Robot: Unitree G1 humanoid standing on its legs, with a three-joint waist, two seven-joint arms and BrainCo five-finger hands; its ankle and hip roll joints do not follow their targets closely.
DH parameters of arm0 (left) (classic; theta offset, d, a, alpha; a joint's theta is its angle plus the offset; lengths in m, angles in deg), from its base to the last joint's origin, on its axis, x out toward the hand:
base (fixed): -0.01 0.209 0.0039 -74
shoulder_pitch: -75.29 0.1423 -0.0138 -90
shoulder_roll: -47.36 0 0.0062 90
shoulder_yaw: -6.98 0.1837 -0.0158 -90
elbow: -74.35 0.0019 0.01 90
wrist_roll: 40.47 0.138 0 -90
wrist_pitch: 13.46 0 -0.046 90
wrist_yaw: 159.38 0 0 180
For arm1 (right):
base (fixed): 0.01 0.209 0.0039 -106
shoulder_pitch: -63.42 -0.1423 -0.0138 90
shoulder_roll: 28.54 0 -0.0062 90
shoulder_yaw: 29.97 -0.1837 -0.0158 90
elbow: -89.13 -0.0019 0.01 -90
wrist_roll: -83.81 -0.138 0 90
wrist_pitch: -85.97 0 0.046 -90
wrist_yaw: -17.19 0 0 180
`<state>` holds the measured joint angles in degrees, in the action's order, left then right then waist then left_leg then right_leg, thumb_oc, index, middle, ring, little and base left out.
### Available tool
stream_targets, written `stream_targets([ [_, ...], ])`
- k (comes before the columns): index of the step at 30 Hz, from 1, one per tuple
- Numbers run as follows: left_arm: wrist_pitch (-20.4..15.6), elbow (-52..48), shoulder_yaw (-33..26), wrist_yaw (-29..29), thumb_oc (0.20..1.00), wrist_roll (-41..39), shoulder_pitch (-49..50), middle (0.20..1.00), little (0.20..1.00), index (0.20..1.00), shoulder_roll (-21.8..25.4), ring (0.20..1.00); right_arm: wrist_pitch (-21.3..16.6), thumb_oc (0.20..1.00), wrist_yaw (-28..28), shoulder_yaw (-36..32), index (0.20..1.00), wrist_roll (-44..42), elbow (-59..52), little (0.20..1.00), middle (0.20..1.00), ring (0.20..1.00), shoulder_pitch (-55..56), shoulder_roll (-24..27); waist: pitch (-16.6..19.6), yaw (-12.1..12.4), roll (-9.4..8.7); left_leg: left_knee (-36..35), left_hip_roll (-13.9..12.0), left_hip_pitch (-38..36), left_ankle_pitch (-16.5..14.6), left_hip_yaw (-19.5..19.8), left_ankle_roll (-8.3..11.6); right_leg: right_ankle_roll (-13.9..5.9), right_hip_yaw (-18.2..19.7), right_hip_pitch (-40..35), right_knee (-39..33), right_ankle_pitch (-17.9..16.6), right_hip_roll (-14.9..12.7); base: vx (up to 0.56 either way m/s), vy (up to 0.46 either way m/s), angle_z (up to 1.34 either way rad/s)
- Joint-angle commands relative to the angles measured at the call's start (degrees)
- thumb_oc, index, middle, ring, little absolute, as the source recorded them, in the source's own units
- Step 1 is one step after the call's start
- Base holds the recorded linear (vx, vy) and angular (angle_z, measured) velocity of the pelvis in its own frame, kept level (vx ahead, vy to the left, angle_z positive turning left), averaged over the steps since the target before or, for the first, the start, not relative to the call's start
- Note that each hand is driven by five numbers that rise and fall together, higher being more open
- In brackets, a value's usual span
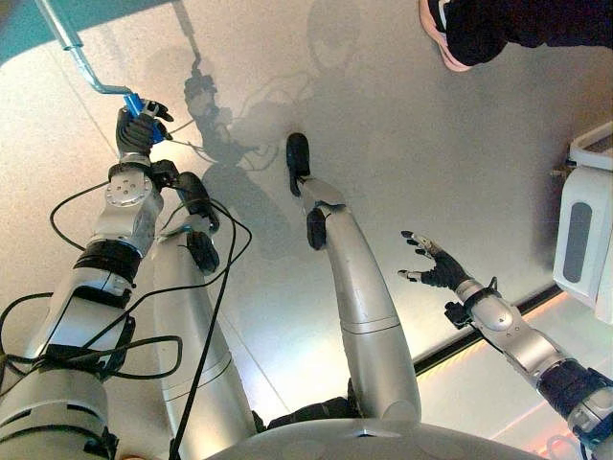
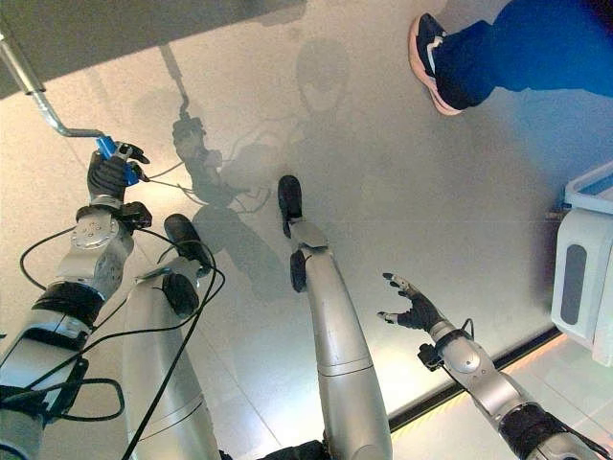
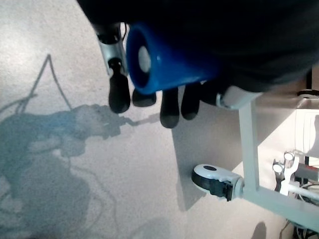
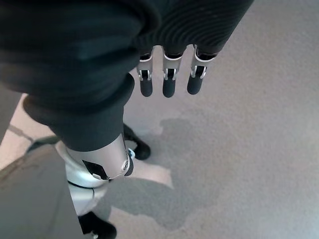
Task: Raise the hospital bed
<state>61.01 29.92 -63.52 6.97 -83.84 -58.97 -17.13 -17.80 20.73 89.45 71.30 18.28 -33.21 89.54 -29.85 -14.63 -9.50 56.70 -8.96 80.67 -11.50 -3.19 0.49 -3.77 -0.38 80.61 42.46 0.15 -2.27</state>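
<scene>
A bent silver crank rod (image 1: 79, 50) comes down from the bed at the upper left and ends in a blue handle (image 1: 137, 103). My left hand (image 1: 136, 128) is shut on that blue handle (image 3: 164, 57), its dark-tipped fingers (image 3: 169, 107) curled round it. My right hand (image 1: 431, 263) hangs open over the bare floor at the lower right, its fingers (image 4: 168, 79) straight, holding nothing.
A person's shoe and dark trouser leg (image 1: 460, 34) stand at the top right. A white unit (image 1: 586, 235) sits at the right edge beside a dark floor strip (image 1: 479, 335). The bed's pale frame leg with a caster wheel (image 3: 214, 180) rests on the floor near my left hand.
</scene>
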Motion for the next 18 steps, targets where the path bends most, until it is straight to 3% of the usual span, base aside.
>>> stream_targets([
  [1,2.13,1.93,2.82,0.09,0.2,1.41,-0.18,0.2,0.2,0.2,-0.06,0.2,-1.33,1.0,0.25,2.96,1.0,-1.74,-2.35,1.0,1.0,1.0,1.05,0.29,0.06,0.05,-8.22,4.57,0.59,-3.96,0.98,-1.59,1.62,-3.3,0.77,1.39,1.02,-6.17,-0.78,0.0,0.0,-0.24],
  [4,2.13,1.93,2.82,0.09,0.2,1.41,-0.18,0.2,0.2,0.2,-0.06,0.2,-1.33,1.0,0.25,2.96,1.0,-1.74,-2.35,1.0,1.0,1.0,1.05,0.29,0.06,0.05,-8.22,4.57,0.59,-3.96,0.98,-1.59,1.62,-3.3,0.77,1.39,1.02,-6.17,-0.78,0.01,-0.099,-0.04],
  [5,-0.79,-9.0,5.87,0.99,0.2,-0.33,1.14,0.2,0.2,0.2,-2.1,0.2,-1.22,1.0,0.04,2.73,1.0,-1.43,-1.56,1.0,1.0,1.0,1.42,0.38,0.06,-0.56,-8.57,2.78,-1.62,-6.47,2.13,-1.54,2.21,-2.83,-0.18,0.27,1.93,-5.68,0.01,0.04,-0.297,0.01],
  [7,-1.71,-12.44,6.74,1.53,0.2,-2.28,1.87,0.2,0.2,0.2,-2.33,0.2,-1.3,1.0,0.32,2.41,1.0,-1.26,-1.41,1.0,1.0,1.0,1.64,0.32,0.06,-0.59,-8.46,1.72,-1.84,-7.25,2.4,-1.7,2.43,-2.71,-0.15,-0.21,1.72,-5.51,-0.11,0.04,-0.197,0.09],
  [12,-1.69,-12.58,6.74,1.49,0.2,-2.31,2.01,0.2,0.2,0.2,-2.3,0.2,-1.31,1.0,0.32,2.4,1.0,-1.24,-1.43,1.0,1.0,1.0,1.72,0.32,0.06,-0.59,-8.51,1.6,-1.8,-7.4,2.45,-1.74,2.44,-2.71,-0.12,-0.32,1.67,-5.51,-0.14,0.02,-0.045,0.01],
  [13,-4.03,-34.89,13.77,7.95,0.2,-8.13,5.42,0.2,0.2,0.2,3.27,0.2,-1.09,1.0,1.1,-0.73,1.0,0.82,0.5,1.0,1.0,1.0,4.68,0.4,0.06,-0.11,-5.68,-3.81,-0.53,-11.7,4.48,-1.77,3.56,-1.89,-0.14,-3.91,0.81,-4.42,-1.7,0.08,-0.183,-0.15],
  [15,-4.81,-40.04,14.77,10.37,0.2,-11.31,6.41,0.2,0.2,0.2,5.92,0.2,-1.2,1.0,1.38,-1.61,1.0,1.75,1.94,1.0,1.0,1.0,5.64,0.11,0.06,0.34,-4.63,-6.23,-0.23,-13.32,5.25,-1.98,3.78,-1.9,-0.16,-5.29,0.01,-4.35,-2.33,0.04,-0.11,0.35],
  [17,-4.79,-40.12,14.73,10.37,0.2,-11.34,6.5,0.2,0.2,0.2,5.97,0.2,-1.22,1.0,1.39,-1.58,1.0,1.77,1.95,1.0,1.0,1.0,5.66,0.08,0.06,0.31,-4.68,-6.37,-0.19,-13.44,5.31,-2.01,3.78,-1.9,-0.15,-5.39,-0.06,-4.37,-2.37,-0.01,-0.02,0.29],
  [18,-5.03,-46.09,15.67,13.42,0.2,-13.81,7.24,0.2,0.2,0.2,9.21,0.2,-1.13,1.0,1.42,-2.46,1.0,3.03,3.97,1.0,1.0,1.0,6.66,-0.32,0.06,1.29,-3.09,-10.64,0.57,-15.75,6.51,-2.03,4.22,-1.86,-0.4,-8.04,-2.53,-4.14,-3.35,-0.02,-0.027,0.1],
])
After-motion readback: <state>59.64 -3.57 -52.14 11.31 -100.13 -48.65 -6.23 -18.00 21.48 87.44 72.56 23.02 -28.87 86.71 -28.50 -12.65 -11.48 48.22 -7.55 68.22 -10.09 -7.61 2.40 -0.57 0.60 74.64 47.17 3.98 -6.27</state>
